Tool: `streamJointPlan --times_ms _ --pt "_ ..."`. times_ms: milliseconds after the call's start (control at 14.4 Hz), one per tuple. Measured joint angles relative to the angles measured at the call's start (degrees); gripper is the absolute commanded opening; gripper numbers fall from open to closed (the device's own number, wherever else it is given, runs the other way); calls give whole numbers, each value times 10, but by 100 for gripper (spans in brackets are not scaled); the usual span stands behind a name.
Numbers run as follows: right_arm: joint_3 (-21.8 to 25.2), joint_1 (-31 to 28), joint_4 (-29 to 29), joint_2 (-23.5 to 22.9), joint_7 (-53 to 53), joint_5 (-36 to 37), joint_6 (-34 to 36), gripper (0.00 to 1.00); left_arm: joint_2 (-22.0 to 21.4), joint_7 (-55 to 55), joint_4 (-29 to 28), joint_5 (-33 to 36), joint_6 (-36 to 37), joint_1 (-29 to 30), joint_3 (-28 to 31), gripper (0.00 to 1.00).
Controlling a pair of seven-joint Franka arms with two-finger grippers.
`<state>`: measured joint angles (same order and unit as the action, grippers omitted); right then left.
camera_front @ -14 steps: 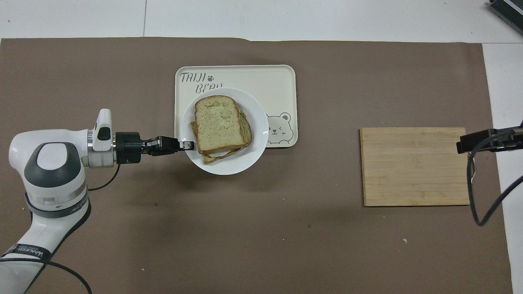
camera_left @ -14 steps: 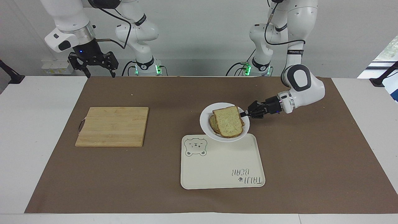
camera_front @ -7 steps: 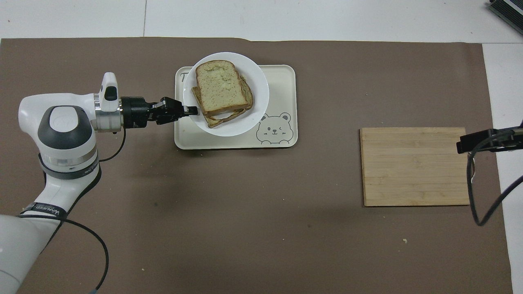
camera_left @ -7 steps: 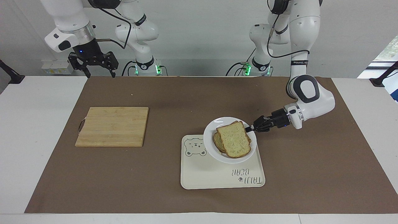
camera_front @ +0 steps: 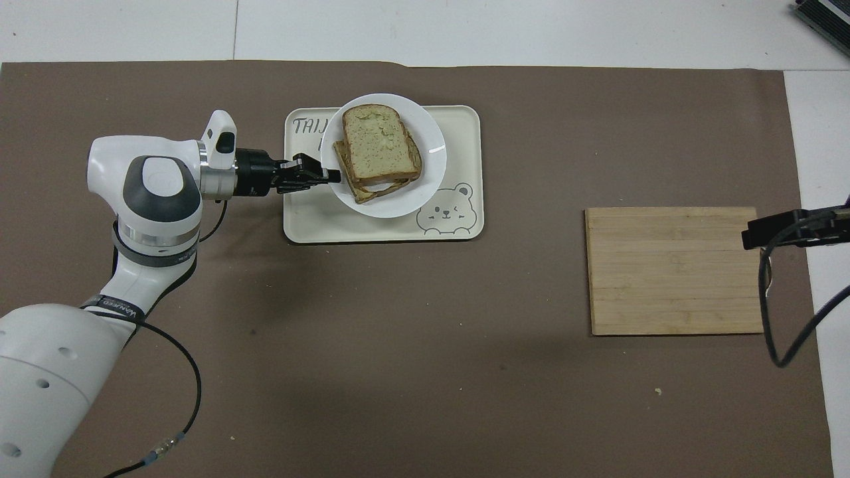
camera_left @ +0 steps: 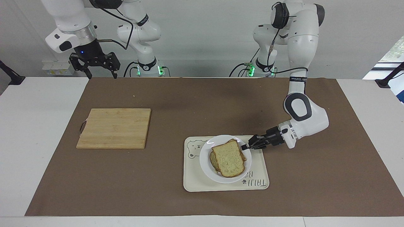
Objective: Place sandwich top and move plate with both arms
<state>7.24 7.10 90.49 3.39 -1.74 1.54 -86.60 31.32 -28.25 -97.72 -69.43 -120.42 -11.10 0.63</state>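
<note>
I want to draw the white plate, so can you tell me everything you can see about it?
The plate is small, round, glossy and white, maybe ceramic. It sits level over the cream bear tray, covering part of the lettering; whether it rests on the tray cannot be told. On it lies a stacked sandwich with the sandwich top, a pale speckled slice with brown crust, uppermost. The left gripper is shut on the plate's rim at the edge toward the left arm's end of the table.
</note>
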Motion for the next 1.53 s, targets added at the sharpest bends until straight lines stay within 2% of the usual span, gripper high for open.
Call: streamJointPlan --times_ms 208,278,347,417,486,764,1042,1320,1529 --pt "0 0 0 0 0 0 0 100 26 0 18 28 -9 3 -3 0" --pt "0 0 0 0 0 0 0 100 27 2 22 32 -11 3 -3 22" --pt "0 0 0 0 0 0 0 100 27 8 25 39 -16 3 -4 67" --pt "1 0 0 0 0 0 0 100 27 14 27 55 -26 3 -4 93" --pt "1 0 0 0 0 0 0 100 27 20 29 77 -34 3 -3 100" --pt "7 -3 -7 3 2 -22 2 100 1 62 48 249 -41 3 11 100" --pt "15 -8 -7 6 2 -29 3 100 -84 115 53 461 -33 3 18 100" --pt "15 -7 -6 6 2 -29 7 100 -185 127 55 604 57 13 29 100" --pt "15 -8 -6 6 2 -24 8 100 -262 125 63 673 135 25 39 100"
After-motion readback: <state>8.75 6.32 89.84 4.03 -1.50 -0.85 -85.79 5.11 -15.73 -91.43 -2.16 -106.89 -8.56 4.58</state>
